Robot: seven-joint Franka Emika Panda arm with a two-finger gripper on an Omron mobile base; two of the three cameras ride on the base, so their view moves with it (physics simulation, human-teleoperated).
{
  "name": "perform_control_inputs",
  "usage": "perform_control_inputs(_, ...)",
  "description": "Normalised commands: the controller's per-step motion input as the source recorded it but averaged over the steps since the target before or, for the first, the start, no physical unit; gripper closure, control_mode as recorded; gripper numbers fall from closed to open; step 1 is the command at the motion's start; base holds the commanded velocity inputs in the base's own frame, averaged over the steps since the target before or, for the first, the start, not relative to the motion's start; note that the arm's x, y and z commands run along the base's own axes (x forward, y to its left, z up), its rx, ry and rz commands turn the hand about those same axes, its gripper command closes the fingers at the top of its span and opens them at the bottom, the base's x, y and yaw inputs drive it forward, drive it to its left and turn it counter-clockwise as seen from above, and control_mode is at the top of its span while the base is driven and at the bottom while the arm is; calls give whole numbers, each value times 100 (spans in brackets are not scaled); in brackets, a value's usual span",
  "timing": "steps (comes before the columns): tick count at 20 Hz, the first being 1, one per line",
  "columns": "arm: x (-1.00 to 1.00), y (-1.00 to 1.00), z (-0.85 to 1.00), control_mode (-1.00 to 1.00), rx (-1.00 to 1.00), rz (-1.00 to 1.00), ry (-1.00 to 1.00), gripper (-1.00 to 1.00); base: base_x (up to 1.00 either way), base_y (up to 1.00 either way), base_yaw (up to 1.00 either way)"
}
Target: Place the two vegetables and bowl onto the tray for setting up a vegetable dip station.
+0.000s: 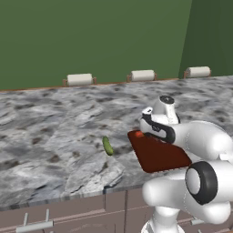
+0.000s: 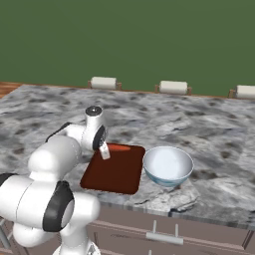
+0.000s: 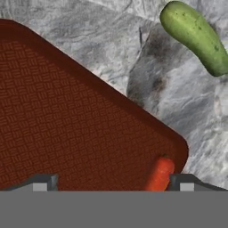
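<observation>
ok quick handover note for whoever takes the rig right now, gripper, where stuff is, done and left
Gripper: open, empty, low over the tray's far corner.
Flat dark reddish-brown rectangular tray: at the counter's front edge.
Small red vegetable piece: on the tray, between the fingertips. Done.
Small elongated green cucumber: on the grey marbled counter, off the tray. Left.
Round pale bluish-grey bowl: on the counter beside the tray. Left.

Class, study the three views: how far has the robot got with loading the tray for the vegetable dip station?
Done: the red vegetable lies on the tray, near a corner. In hand: nothing; the gripper stands open above that corner, the red piece between its fingertips. Left: the green cucumber piece lies on the counter beside the tray, and the bowl sits on the counter at the tray's other side.
</observation>
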Motion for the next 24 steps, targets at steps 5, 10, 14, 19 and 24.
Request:
perform_control_inputs(5,0,34,22,-100,-4,23,2,-100,0,0,0)
perform_control_inputs(10,0,33,13,-100,-5,23,0,-100,0,0,0)
perform_control_inputs(14,0,25,9,-100,-9,20,-1,-100,0,0,0)
perform_control_inputs(19,0,26,0,-100,-10,20,-4,-100,0,0,0)
perform_control_inputs(24,0,36,12,-100,-8,18,0,-100,0,0,0)
